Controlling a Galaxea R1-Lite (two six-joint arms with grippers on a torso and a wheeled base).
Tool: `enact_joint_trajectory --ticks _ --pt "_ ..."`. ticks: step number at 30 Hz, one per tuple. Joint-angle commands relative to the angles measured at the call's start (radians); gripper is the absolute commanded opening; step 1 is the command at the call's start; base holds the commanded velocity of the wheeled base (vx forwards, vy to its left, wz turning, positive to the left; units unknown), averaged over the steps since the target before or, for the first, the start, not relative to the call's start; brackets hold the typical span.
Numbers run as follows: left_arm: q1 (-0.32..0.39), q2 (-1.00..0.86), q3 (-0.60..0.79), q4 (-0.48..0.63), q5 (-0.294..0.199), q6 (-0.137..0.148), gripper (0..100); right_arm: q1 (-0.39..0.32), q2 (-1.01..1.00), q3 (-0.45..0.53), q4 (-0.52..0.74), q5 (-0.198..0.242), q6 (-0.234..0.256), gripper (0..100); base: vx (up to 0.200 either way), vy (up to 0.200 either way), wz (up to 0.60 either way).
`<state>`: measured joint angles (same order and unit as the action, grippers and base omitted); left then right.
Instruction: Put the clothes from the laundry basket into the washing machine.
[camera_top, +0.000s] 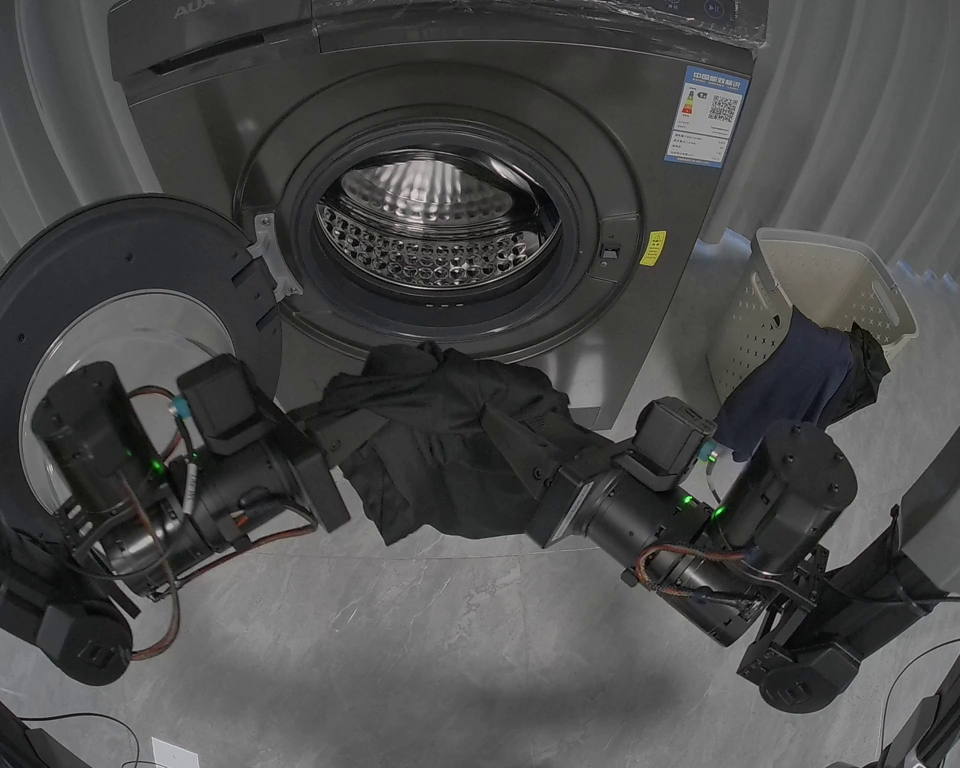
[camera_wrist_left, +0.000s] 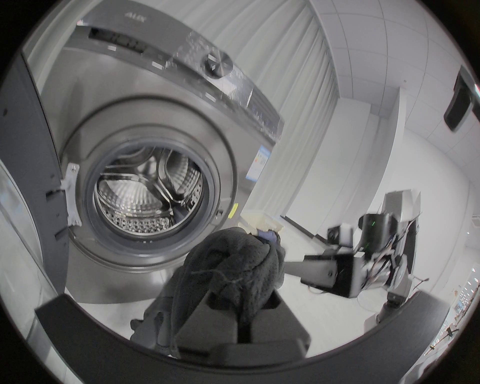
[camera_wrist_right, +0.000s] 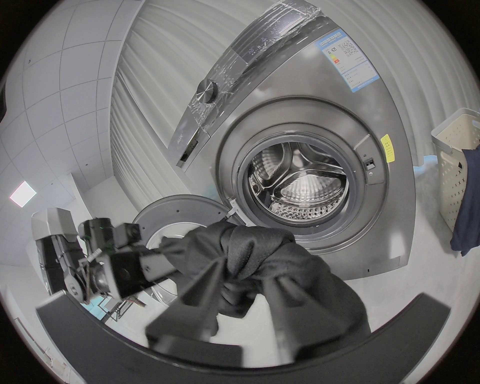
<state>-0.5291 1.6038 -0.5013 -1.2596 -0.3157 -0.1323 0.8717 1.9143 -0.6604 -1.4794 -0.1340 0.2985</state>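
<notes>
Left gripper (camera_top: 332, 452) pinches the black garment (camera_top: 440, 440) (hem sagging low) as the right gripper lets go, so lift with the left, then feed the drum (camera_top: 430, 225).

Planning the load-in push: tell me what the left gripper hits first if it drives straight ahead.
Shut on the black garment, the left gripper seems aimed at the washing machine's front panel just beside the drum opening, not into it, though depth is unclear.

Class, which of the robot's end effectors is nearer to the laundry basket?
Right. The right end effector is letting go of the black garment on the side where the laundry basket stands; the left end effector grips its far side, near the open door.
</notes>
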Motion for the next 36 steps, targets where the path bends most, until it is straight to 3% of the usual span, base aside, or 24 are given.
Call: enact_joint_trajectory --ticks 1,4,10,36 --pt "0.0 -0.134 -0.013 0.005 0.0 -0.039 0 -0.037 0.012 0.047 -0.007 -0.004 -0.009 100 0.0 0.0 0.0" --pt "-0.002 -0.159 -0.029 0.005 0.0 -0.078 0 -0.045 0.014 0.114 -0.019 -0.002 -0.018 100 0.0 0.0 0.0" --pt "-0.003 -0.166 -0.04 0.005 0.0 -0.11 0 -0.051 0.046 0.214 -0.038 0.001 -0.048 100 0.0 0.0 0.0" --pt "-0.068 -0.177 0.052 0.008 0.027 -0.112 0 -0.049 0.068 0.056 -0.052 0.001 -0.062 100 0.0 0.0 0.0"
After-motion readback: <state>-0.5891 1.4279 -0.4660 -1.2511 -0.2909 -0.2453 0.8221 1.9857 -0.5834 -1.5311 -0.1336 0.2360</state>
